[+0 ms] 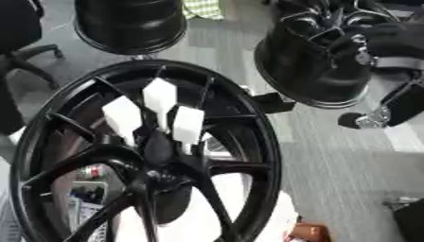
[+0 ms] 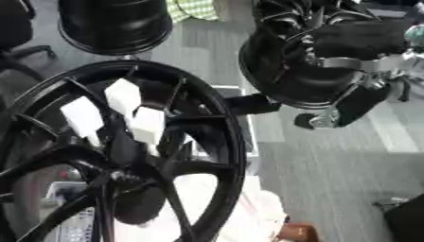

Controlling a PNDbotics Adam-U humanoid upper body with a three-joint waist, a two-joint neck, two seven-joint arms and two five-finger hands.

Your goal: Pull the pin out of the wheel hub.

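Observation:
A large black spoked wheel hub (image 1: pixel 263 156) lies flat and fills the lower left of both views. Three white blocky pins (image 1: pixel 160 97) (image 1: pixel 122 116) (image 1: pixel 188 124) stick out of it just above its centre. My right arm comes in from the upper right, and my right hand (image 2: pixel 357 101) hangs in the air to the right of the hub, well apart from the pins and holding nothing that I can see. My left hand shows in neither view.
A second black wheel (image 1: pixel 311 75) lies at the upper right, behind my right arm. A third black wheel (image 1: pixel 132 23) stands at the top left, with an office chair (image 1: pixel 25 52) beside it. Grey floor (image 1: pixel 348 175) stretches to the right. A small orange-brown thing (image 1: pixel 308 232) lies at the bottom edge.

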